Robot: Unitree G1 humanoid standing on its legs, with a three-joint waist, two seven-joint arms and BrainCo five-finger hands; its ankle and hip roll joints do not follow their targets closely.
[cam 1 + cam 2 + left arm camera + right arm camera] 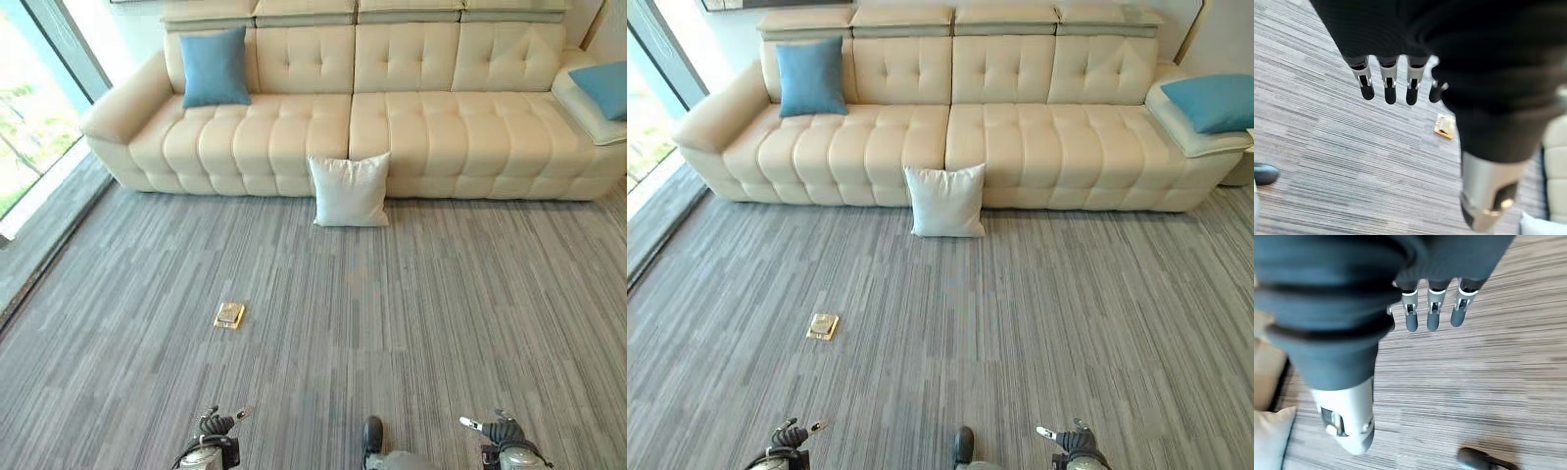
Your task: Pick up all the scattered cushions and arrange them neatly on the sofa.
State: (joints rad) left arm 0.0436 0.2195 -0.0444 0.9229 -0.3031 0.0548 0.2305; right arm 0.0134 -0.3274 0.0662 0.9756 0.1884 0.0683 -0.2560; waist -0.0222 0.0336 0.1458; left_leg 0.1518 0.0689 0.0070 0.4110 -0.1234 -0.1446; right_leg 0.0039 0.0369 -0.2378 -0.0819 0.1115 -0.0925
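Observation:
A white cushion (350, 191) stands on the carpet, leaning against the front of the cream sofa (431, 127) near its middle. One blue cushion (215, 67) leans upright against the sofa's back at the left end. Another blue cushion (1215, 101) lies on the raised pad at the right end. My left hand (217, 428) and right hand (502, 431) hang low at the near edge, far from the cushions. Both wrist views show straight fingers (1389, 88) (1432, 316) above bare carpet, holding nothing. A corner of the white cushion (1271, 435) shows in the right wrist view.
A small brass floor plate (229, 314) sits in the grey striped carpet, ahead of my left hand. A tall window (29, 117) and a raised floor strip run along the left side. Wide carpet lies between me and the sofa.

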